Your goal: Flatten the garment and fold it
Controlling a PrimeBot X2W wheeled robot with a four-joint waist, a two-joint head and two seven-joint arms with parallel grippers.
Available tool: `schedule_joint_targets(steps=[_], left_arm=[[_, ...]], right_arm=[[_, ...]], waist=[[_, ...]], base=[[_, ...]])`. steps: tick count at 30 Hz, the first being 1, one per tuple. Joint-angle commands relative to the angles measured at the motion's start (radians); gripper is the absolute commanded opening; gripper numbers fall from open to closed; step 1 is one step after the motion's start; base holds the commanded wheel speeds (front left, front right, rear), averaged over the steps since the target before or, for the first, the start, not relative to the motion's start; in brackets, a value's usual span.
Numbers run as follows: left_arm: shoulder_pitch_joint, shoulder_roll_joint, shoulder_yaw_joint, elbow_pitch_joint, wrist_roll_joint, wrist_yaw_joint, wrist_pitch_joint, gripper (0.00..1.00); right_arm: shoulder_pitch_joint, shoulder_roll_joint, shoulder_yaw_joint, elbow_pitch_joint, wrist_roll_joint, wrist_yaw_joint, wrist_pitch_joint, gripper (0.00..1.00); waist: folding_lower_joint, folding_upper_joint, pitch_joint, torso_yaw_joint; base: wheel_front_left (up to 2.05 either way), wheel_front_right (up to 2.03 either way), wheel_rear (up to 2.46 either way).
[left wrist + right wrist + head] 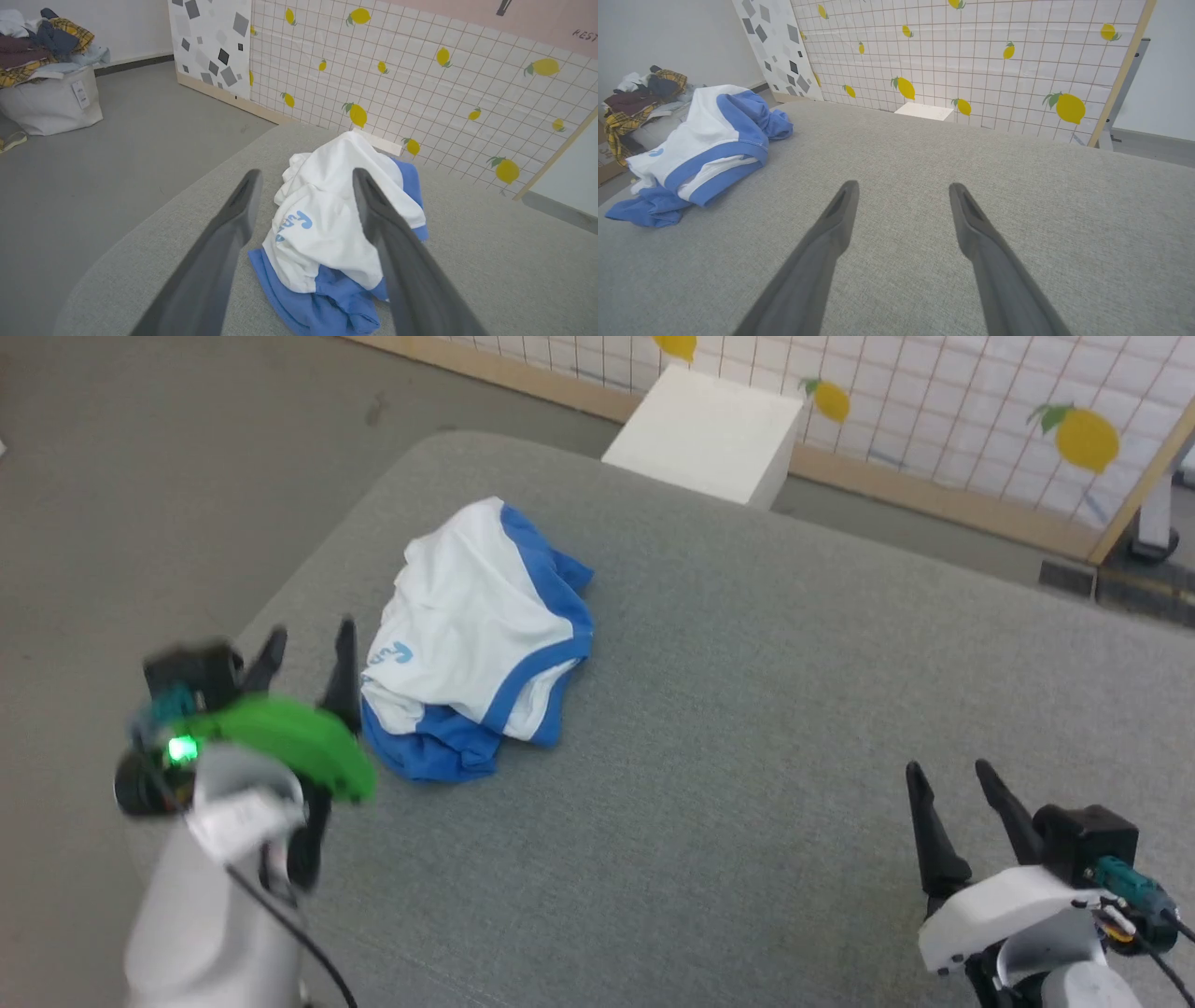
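Nearest the robot, the right gripper (948,773) is hovering over bare grey cloth at the right of the padded table (747,728), its two dark fingers standing spread wide and gripping nothing. The left gripper (311,637) is reaching further forward on the other side, its fingers likewise gaping to their full spread and holding nothing. It is moving through the air well above the table, still short of the garment (476,625). The garment is lying crumpled in a heap on the table's left part, well apart from the right gripper, with a bunch of blue cloth at the near end and the white body with the light-blue logo (392,655) facing the left arm. Its long axis is running roughly away from the robot. Through the left wrist camera the heap is showing straight ahead, framed between the two fingers — so the left arm is looking like the one to take hold first, probably at the near blue bunch. Beyond the table's far edge a white box (709,429) is standing, and behind it a lemon-print screen (934,392).
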Motion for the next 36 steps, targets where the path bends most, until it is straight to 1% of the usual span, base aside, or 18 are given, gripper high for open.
schedule_joint_targets(steps=[1,4,6,13,16,20,24,28,29,30,32,36], left_arm=[[-0.068,0.011,0.0,0.031,-0.027,-0.013,0.026,1.0],[-0.179,0.019,0.012,0.113,-0.082,-0.025,0.094,1.0],[-0.243,0.024,0.021,0.17,-0.114,-0.024,0.141,1.0],[-0.395,0.059,0.045,0.361,-0.183,0.017,0.303,1.0],[-0.41,0.067,0.034,0.419,-0.177,0.043,0.364,1.0],[-0.406,0.049,0.018,0.484,-0.182,0.069,0.437,1.0],[-0.379,0.021,-0.001,0.535,-0.191,0.071,0.491,1.0],[-0.357,-0.001,-0.012,0.567,-0.204,0.052,0.509,1.0],[-0.355,-0.005,-0.009,0.569,-0.21,0.048,0.501,0.95],[-0.353,-0.006,-0.008,0.566,-0.21,0.04,0.474,0.0],[-0.349,-0.01,0.004,0.562,-0.221,0.026,0.423,0.0],[-0.359,-0.015,0.046,0.524,-0.237,0.015,0.243,0.0]], right_arm=[[-0.024,-0.001,-0.006,-0.013,-0.01,-0.001,0.009,1.0],[-0.035,-0.001,-0.007,-0.042,-0.026,-0.001,0.032,1.0],[-0.044,-0.001,-0.01,-0.057,-0.034,-0.001,0.044,1.0],[-0.075,-0.001,-0.029,-0.108,-0.056,-0.001,0.073,1.0],[-0.082,-0.001,-0.042,-0.127,-0.062,-0.001,0.079,1.0],[-0.085,-0.001,-0.05,-0.143,-0.067,-0.001,0.081,1.0],[-0.085,-0.001,-0.056,-0.156,-0.07,-0.001,0.084,1.0],[-0.086,-0.001,-0.06,-0.164,-0.074,-0.001,0.088,1.0],[-0.086,-0.001,-0.06,-0.164,-0.075,-0.001,0.09,1.0],[-0.086,-0.001,-0.06,-0.165,-0.076,-0.001,0.091,1.0],[-0.084,-0.001,-0.059,-0.163,-0.077,-0.001,0.092,1.0],[-0.076,-0.001,-0.056,-0.15,-0.074,-0.001,0.088,1.0]], waist=[[0.0,0.0,0.046,-0.023],[0.0,0.0,0.1,-0.055],[0.0,0.0,0.134,-0.078],[0.0,0.0,0.251,-0.165],[0.0,0.0,0.284,-0.194],[0.0,0.0,0.31,-0.212],[0.0,0.0,0.326,-0.214],[0.0,0.0,0.334,-0.202],[0.0,0.0,0.334,-0.198],[0.0,0.0,0.332,-0.193],[0.0,0.0,0.323,-0.182],[0.0,0.0,0.288,-0.151]], base=[[0.0,0.0,0.0],[0.0,0.0,0.0],[0.0,0.0,0.0],[0.0,0.0,0.0],[0.0,0.0,0.0],[0.0,0.0,0.0],[0.0,0.0,0.0],[0.0,0.0,0.0],[0.0,0.0,0.0],[0.0,0.0,0.0],[0.0,0.0,0.0],[0.0,0.0,0.0]])
